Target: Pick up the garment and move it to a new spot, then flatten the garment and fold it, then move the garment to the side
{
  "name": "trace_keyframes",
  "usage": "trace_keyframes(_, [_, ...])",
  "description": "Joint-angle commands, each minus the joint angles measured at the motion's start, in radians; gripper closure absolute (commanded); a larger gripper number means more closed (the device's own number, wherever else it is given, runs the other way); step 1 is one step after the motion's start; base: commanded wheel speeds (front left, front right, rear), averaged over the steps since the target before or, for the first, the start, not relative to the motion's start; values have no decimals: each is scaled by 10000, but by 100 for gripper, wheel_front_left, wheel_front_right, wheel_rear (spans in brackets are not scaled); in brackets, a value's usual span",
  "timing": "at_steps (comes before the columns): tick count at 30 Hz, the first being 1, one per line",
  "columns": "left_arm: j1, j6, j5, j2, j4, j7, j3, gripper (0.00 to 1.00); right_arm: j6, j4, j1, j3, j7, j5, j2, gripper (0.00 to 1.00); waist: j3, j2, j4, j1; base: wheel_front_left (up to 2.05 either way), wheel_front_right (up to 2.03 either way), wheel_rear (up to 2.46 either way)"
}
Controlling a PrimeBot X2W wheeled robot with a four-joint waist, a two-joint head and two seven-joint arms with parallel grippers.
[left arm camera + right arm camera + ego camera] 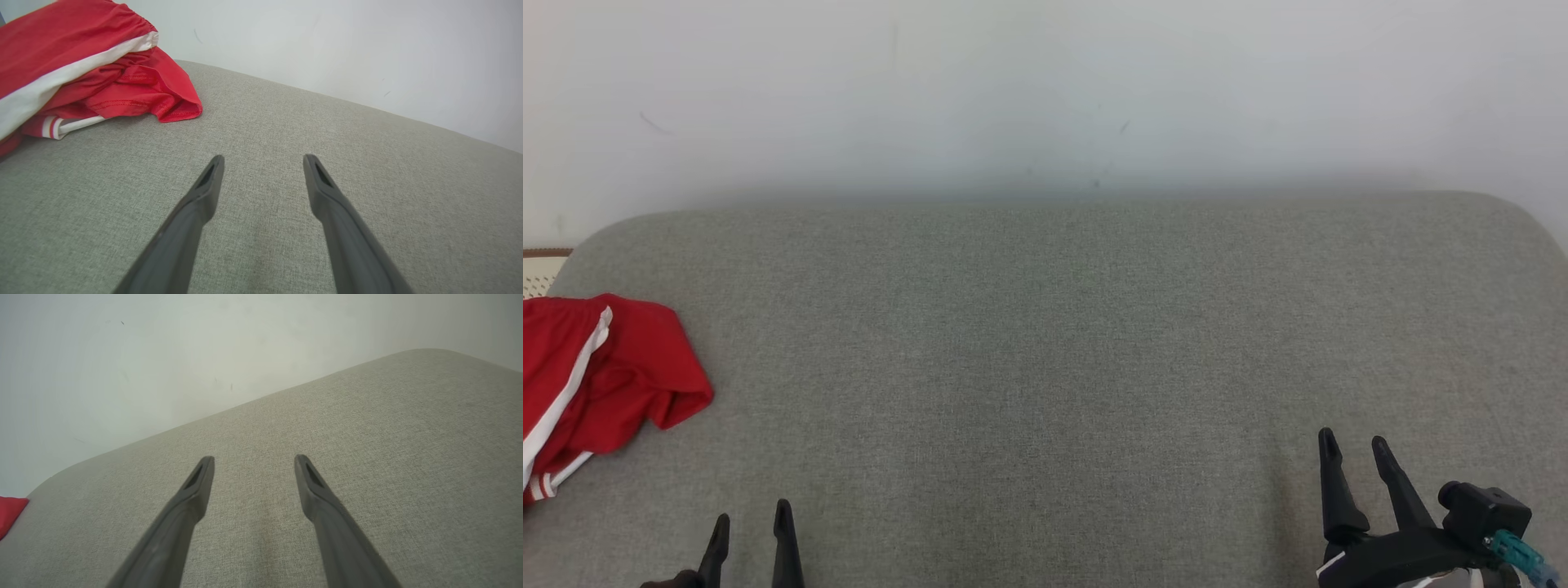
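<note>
garment (600, 384), red with white stripes, bunched. left gripper (752, 513): fingers apart, empty, at the near edge of the grey cushion (1045, 327). the garment lies left of it and farther back, at the cushion's left edge, stripe running near-to-far. right gripper (1352, 438): apart, empty, well apart from the garment. left arm nearer. no writing legible.
</note>
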Motion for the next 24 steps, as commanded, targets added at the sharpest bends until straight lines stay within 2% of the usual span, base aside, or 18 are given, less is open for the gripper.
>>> trace_keyframes(1, [86, 16, 271, 3, -101, -113, 19, 0, 5, -9, -25, 10, -87, -174, 11, 0, 9, 0, -15, 0, 0, 0, 0])
trace_keyframes(24, [208, -83, 2068, -152, 76, -550, 367, 0, 7, 205, -79, 120, -555, -2025, 96, 0, 73, 0, -159, 0, 0, 0, 0])
